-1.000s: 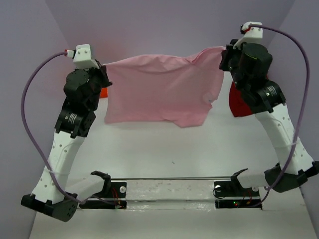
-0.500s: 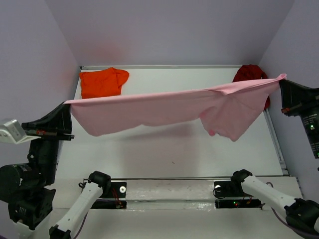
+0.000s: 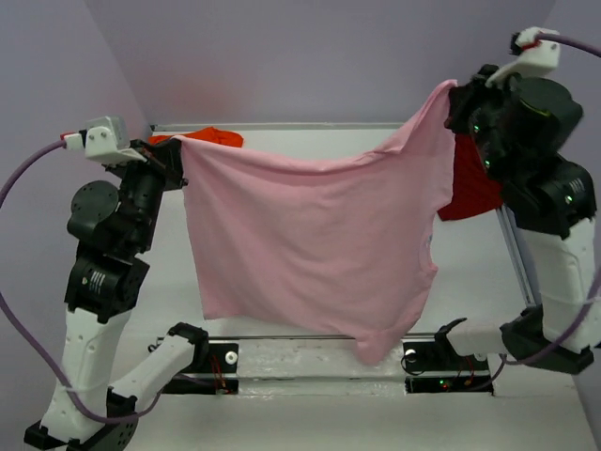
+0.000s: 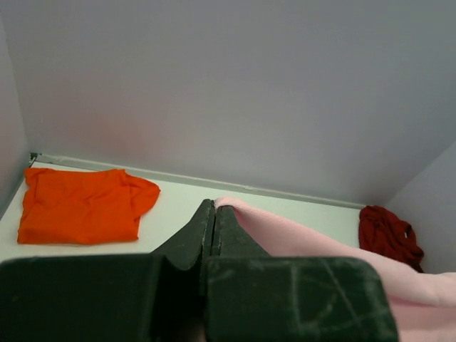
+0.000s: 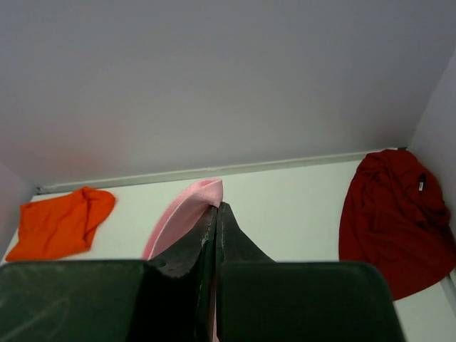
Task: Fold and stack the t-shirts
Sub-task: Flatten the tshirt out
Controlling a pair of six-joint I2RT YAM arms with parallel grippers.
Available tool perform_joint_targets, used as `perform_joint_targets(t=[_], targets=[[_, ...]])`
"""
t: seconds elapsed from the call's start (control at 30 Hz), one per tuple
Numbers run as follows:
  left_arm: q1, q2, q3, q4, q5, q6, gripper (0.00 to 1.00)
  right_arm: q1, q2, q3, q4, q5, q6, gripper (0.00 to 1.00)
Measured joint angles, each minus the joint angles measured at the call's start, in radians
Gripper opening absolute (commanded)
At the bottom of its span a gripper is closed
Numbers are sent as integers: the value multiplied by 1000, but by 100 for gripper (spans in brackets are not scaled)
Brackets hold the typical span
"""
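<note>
Hanging soft, creased pink t-shirt [image 3: 310,244]

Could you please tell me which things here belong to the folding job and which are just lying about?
Job:
pink shirt, held aloft
orange shirt
red shirt

Lying about:
nothing loose; only the arms' rail

Even diffuse light, soft shadows, near foreground blurred.

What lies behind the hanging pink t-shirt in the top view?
A strip of the orange t-shirt shows above the pink t-shirt's left corner, part of the dark red t-shirt past its right edge. The table between them is partly covered.
</note>
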State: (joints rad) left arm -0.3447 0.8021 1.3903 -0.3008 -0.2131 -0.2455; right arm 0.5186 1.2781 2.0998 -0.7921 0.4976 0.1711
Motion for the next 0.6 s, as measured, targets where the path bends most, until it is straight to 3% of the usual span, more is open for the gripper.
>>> perform_joint_targets(t=[0.3, 0.47, 0.6], targets=[[12, 249, 15, 85, -41, 60, 0, -42, 429, 203, 16, -3, -22, 0], [13, 262, 18, 70, -63, 93, 0, -47, 476, 209, 2, -24, -23, 0], [13, 191, 48, 46, -64, 100, 0, -47, 364, 167, 10, -48, -33, 0]])
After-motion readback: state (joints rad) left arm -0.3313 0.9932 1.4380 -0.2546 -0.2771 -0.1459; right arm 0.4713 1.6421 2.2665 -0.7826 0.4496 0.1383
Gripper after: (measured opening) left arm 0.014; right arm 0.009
